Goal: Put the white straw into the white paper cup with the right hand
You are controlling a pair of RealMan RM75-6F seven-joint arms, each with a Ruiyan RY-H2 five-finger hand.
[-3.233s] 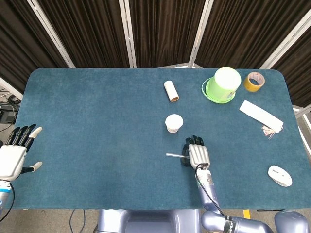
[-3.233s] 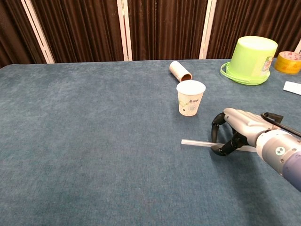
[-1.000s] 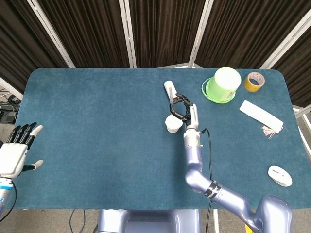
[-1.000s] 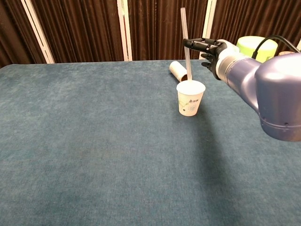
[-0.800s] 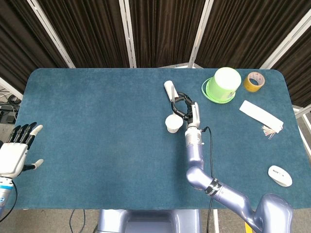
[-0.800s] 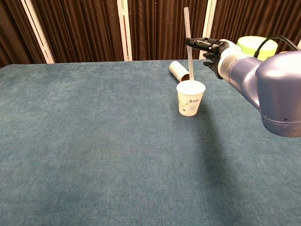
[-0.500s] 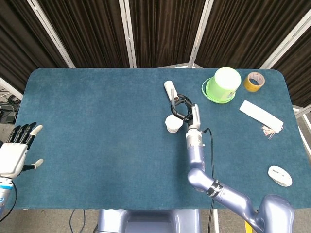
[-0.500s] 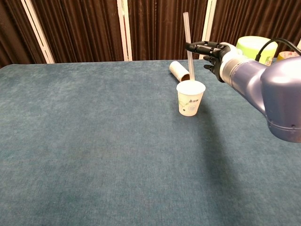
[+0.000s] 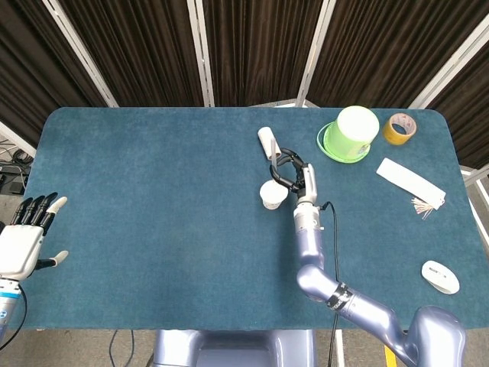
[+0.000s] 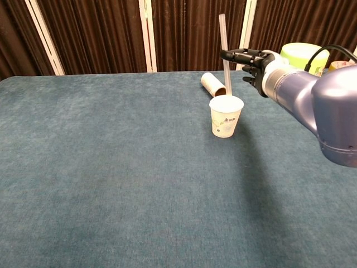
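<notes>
The white paper cup (image 10: pixel 226 116) stands upright on the blue table (image 10: pixel 111 167); in the head view the cup (image 9: pixel 273 193) is near the middle. My right hand (image 10: pixel 249 60) hovers above and just right of the cup, pinching the white straw (image 10: pixel 224 50) between its fingertips. The straw is nearly vertical, and its lower tip sits at the cup's rim over the opening. In the head view the right hand (image 9: pixel 294 174) is just beyond the cup. My left hand (image 9: pixel 23 243) is off the table's left edge, fingers spread, holding nothing.
A cardboard tube (image 10: pixel 213 84) lies just behind the cup. At the back right stand an upturned green tub (image 9: pixel 351 131) and a tape roll (image 9: pixel 399 128). A white packet with sticks (image 9: pixel 410 182) and a white mouse (image 9: pixel 440 276) lie at the right.
The right hand lifted the straw off the table to above the cup. In the last second it shifted slightly right, keeping the straw's lower tip level at the cup's rim.
</notes>
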